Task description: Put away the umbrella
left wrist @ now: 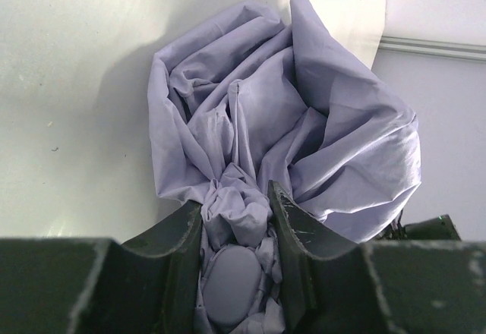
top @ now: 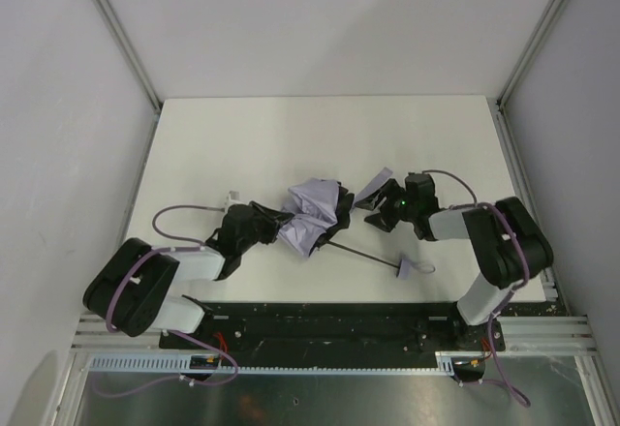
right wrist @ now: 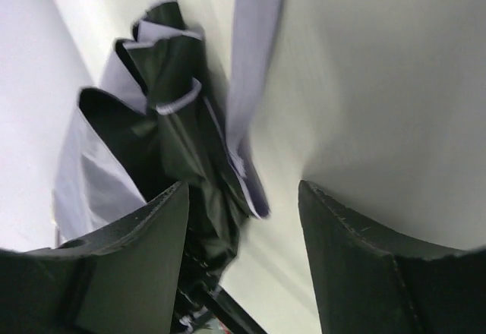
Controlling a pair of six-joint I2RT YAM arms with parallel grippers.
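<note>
The umbrella (top: 315, 211) lies half collapsed on the middle of the white table, its lavender-grey canopy crumpled. Its thin black shaft (top: 363, 256) runs right to the small pale handle (top: 407, 269) with its loop. My left gripper (top: 279, 225) is shut on the canopy's bunched top end. In the left wrist view the fingers (left wrist: 186, 235) pinch fabric (left wrist: 288, 121) and a rounded lavender cap (left wrist: 230, 277). My right gripper (top: 378, 215) is open at the canopy's right side. In the right wrist view the canopy's dark underside and a pale flap (right wrist: 178, 137) hang by the left finger of the right gripper (right wrist: 243, 197).
The white table (top: 291, 136) is enclosed by grey walls with metal frame posts (top: 121, 34) at the back corners. A black and metal rail (top: 329, 315) carrying both arm bases runs along the near edge. The left arm's purple cable (top: 179, 211) loops over the table.
</note>
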